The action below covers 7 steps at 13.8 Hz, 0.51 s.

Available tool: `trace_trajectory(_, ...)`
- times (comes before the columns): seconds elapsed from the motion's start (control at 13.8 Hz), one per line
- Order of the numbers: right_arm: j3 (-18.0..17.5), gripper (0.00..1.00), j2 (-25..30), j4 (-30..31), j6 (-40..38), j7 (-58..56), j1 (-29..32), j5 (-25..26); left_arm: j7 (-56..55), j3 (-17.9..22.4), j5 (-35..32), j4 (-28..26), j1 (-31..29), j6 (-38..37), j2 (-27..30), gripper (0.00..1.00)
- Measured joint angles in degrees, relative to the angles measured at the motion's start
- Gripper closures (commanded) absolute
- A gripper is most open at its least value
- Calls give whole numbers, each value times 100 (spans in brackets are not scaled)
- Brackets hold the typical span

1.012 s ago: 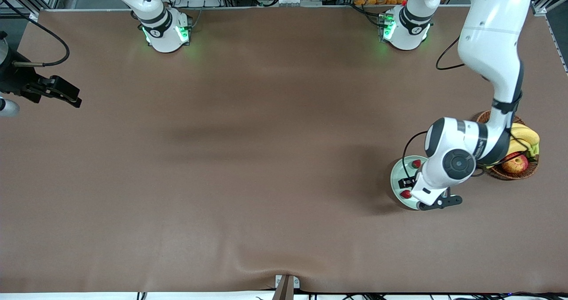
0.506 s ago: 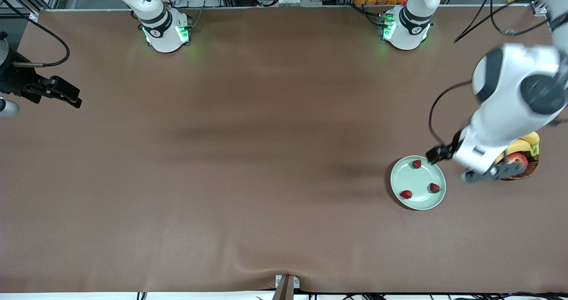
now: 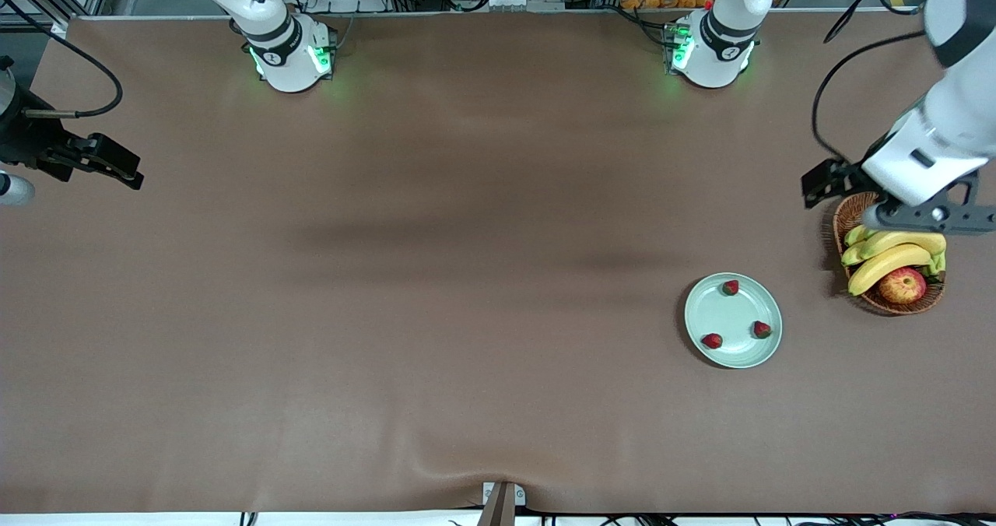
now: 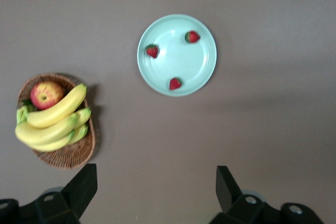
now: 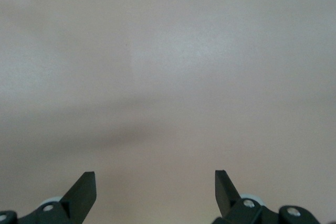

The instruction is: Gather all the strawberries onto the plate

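The pale mint-green plate (image 3: pixel 732 314) lies on the brown table toward the left arm's end. Three strawberries lie in it, apart from each other: one (image 3: pixel 730 287) at the rim farthest from the front camera, one (image 3: pixel 762 329) and one (image 3: pixel 711 341) nearer to it. The left wrist view shows the plate (image 4: pixel 177 61) and the berries (image 4: pixel 152 51) from high above. My left gripper (image 3: pixel 926 218) is open and empty, high over the basket's edge; it also shows in its wrist view (image 4: pixel 154 192). My right gripper (image 3: pixel 128 174) waits open and empty at the right arm's end (image 5: pixel 155 190).
A brown wicker basket (image 3: pixel 886 306) stands beside the plate at the left arm's end, holding bananas (image 3: pixel 887 255) and a red-yellow apple (image 3: pixel 903 285). The left wrist view shows the basket (image 4: pixel 73 157) too. The brown cloth is wrinkled at the table's front edge (image 3: pixel 498 471).
My left arm has risen off the plate and swung away toward the table's end, over the basket. The third strawberry it covered now shows in the plate. The right arm has not moved.
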<state>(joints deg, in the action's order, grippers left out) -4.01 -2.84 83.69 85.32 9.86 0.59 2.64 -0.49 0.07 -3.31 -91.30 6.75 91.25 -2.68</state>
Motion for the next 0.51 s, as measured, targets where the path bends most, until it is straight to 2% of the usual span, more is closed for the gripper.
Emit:
trace_trajectory(0.29,0,0,0,0,2,0,0,0,16,12,137,464,6,-567,132,0)
trace_trajectory(0.51,0,0,0,0,5,0,0,0,19,41,287,513,-58,-689,132,0)
